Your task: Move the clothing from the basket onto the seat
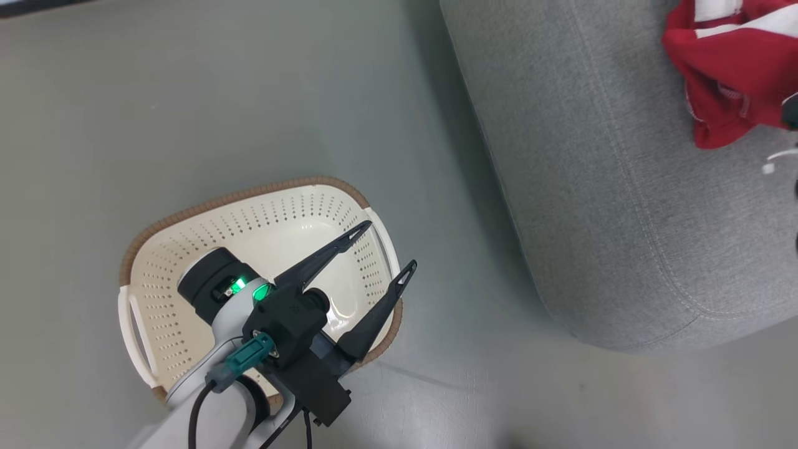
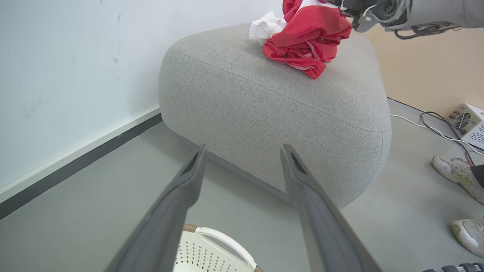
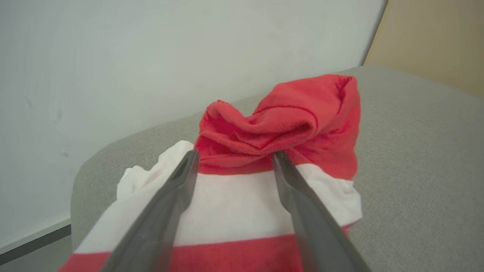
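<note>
a smooth grey floor (image 1: 187, 93) is bounded by a white wall (image 2: 56, 56) with a dark skirting strip (image 2: 75, 166); a beige wall (image 2: 423, 68) is adjoined.

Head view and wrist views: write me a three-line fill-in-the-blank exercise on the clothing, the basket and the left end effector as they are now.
1. The clothing lies in a heap on the ____ of the seat.
2. The cream basket on the floor has a woven-looking rim that is ____ in colour.
3. The left end effector hovers over the basket with its two fingers ____.

Missing words: top; brown; open.
</note>
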### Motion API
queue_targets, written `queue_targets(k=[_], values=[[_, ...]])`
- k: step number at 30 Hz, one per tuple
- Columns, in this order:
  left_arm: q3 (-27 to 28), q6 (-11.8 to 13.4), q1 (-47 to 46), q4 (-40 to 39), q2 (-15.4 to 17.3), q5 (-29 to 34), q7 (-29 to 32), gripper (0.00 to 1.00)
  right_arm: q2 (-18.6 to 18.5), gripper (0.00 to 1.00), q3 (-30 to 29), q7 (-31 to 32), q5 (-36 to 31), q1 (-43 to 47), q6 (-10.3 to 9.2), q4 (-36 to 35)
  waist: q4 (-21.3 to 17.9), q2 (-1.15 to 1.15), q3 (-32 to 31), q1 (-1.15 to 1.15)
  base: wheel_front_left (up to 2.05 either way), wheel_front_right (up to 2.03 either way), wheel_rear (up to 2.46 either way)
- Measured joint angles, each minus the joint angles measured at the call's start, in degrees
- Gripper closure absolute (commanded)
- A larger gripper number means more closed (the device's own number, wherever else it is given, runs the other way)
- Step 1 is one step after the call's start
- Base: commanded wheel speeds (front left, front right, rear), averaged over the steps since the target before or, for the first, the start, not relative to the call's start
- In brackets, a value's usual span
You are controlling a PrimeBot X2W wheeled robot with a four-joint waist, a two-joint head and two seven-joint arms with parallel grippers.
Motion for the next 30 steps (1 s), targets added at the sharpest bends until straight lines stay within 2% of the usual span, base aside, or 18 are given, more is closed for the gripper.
queue_targets(k=[14,20,30], values=[[-0.1,0.2,0.5,5.2,-2.7,-1.2,-3.4,0.0,2.5,0.0,3.7,0.0,-3.1,6.1,2.85,-2.4,-0.2,0.0,-7.0,-0.01,0.0,0.0,0.0],[1.3,2.0,1.9,7.6,-3.9,-2.1,-5.2,0.0,4.0,0.0,5.7,0.0,-5.4,10.6,3.78,-7.5,0.5,-0.01,-10.8,-0.01,0.0,0.0,0.0],[4.4,5.3,5.2,10.9,-4.7,-4.3,-7.6,0.0,5.4,0.0,8.5,0.0,-8.5,19.8,3.86,-17.6,3.5,-0.01,-17.1,-0.01,0.0,0.0,0.0]])
